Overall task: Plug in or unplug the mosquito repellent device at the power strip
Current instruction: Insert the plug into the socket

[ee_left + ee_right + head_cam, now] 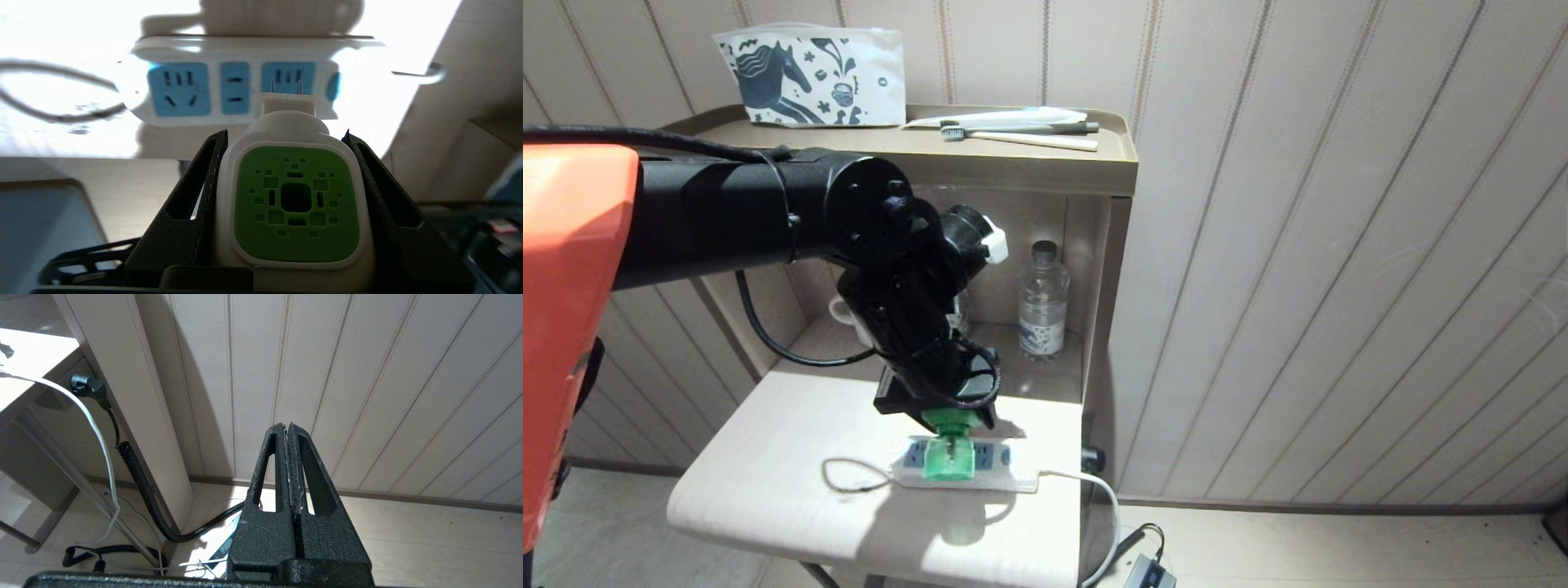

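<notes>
Green-faced mosquito repellent device [296, 200] clamped between left gripper [286, 141] fingers; prongs just above power strip [241, 87]; right gripper [288, 433] closed, parked.

left gripper [286, 136] points down with fingers [196, 192] closed on the mosquito repellent device, right gripper [288, 430] apparently parked, fingers together.

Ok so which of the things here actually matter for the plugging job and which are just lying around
Part of the job:
- mosquito repellent device, held in the left gripper
- power strip on the table, prongs just short of a socket

Just lying about:
- water bottle in the shelf nook
- toothbrush and patterned pouch on the shelf top
- right gripper, parked beside the table
</notes>
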You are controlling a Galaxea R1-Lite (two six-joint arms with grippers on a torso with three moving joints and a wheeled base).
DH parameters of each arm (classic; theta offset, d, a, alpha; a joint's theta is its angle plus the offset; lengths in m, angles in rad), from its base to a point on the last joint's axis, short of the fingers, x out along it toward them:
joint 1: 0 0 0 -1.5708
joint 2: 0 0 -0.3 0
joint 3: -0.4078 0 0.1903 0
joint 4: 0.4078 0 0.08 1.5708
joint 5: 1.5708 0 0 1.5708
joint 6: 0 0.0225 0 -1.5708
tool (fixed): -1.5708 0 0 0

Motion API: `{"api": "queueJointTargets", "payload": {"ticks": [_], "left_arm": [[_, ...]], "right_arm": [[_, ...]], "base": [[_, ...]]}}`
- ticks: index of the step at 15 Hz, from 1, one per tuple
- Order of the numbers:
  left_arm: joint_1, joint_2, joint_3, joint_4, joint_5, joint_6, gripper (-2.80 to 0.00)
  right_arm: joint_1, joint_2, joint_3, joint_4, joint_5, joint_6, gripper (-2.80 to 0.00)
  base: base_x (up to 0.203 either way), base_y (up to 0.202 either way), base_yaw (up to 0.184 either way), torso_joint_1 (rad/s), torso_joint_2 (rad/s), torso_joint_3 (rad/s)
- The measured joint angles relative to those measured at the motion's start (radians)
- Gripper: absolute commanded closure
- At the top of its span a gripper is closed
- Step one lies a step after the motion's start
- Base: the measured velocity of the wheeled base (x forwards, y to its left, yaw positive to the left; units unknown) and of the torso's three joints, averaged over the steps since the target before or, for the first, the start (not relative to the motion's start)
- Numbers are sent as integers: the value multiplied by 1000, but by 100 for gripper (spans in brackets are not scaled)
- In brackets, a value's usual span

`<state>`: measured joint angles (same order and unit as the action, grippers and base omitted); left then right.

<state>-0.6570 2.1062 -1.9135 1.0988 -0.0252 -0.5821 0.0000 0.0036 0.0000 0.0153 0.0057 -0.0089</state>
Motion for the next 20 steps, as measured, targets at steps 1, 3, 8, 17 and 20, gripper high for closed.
{"api": "queueJointTargets", "payload": {"ticks": [1, 3, 8, 17, 20], "left_arm": [[1, 3, 5, 5, 22, 0, 0], [32, 2, 54, 26, 30, 6, 0], [88, -41, 124, 11, 18, 52, 0], [92, -16, 0, 174, -58, 107, 0], [108, 11, -6, 174, -57, 107, 0]], "right_arm": [[0, 0, 0, 0, 0, 0, 0], [0, 0, 0, 0, 0, 0, 0], [0, 0, 0, 0, 0, 0, 0], [0, 0, 0, 0, 0, 0, 0], [0, 0, 0, 0, 0, 0, 0]], "base": [[0, 0, 0, 0, 0, 0], [0, 0, 0, 0, 0, 0], [0, 0, 0, 0, 0, 0], [0, 0, 0, 0, 0, 0], [0, 0, 0, 0, 0, 0]]}}
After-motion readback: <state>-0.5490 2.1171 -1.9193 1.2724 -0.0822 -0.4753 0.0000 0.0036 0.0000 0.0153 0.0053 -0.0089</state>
